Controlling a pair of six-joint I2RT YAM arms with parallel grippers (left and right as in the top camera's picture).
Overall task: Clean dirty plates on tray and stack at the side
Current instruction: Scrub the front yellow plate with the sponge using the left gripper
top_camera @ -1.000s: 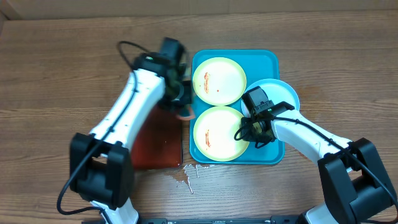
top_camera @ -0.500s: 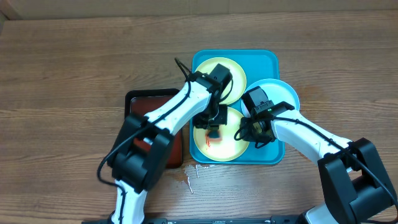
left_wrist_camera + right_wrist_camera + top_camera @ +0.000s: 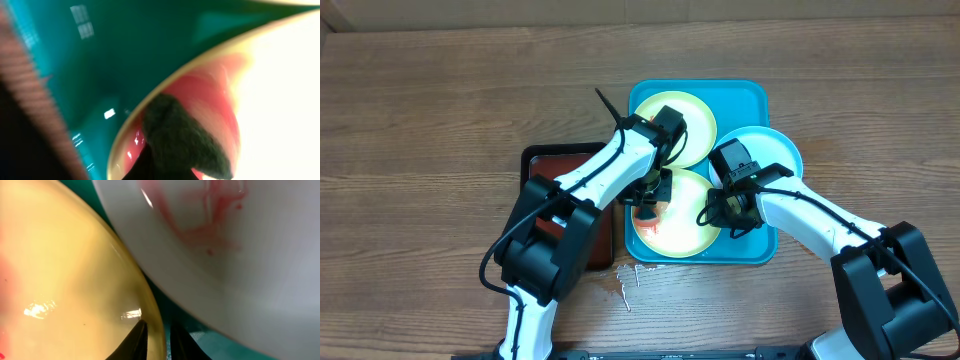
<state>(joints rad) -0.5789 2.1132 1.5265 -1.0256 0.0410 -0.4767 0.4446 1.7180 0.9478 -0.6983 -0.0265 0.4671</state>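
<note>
The turquoise tray (image 3: 745, 95) holds two yellow-green plates and a light blue plate (image 3: 775, 150). The far yellow-green plate (image 3: 690, 120) shows a red smear. My left gripper (image 3: 650, 203) is shut on a pink sponge with a dark green pad (image 3: 185, 140). It presses the sponge on the left part of the near yellow-green plate (image 3: 680, 232). My right gripper (image 3: 722, 215) is part open on that plate's right rim (image 3: 155, 330), one finger on each side. The blue plate (image 3: 240, 235), with red smears, lies just beside it.
A smaller black tray with a dark red inside (image 3: 545, 165) lies left of the turquoise tray, partly under my left arm. A whitish spill (image 3: 625, 275) marks the wooden table in front of the trays.
My left arm has swung right from over the black tray onto the near yellow-green plate, bringing the sponge down on it. My right arm has not moved.
</note>
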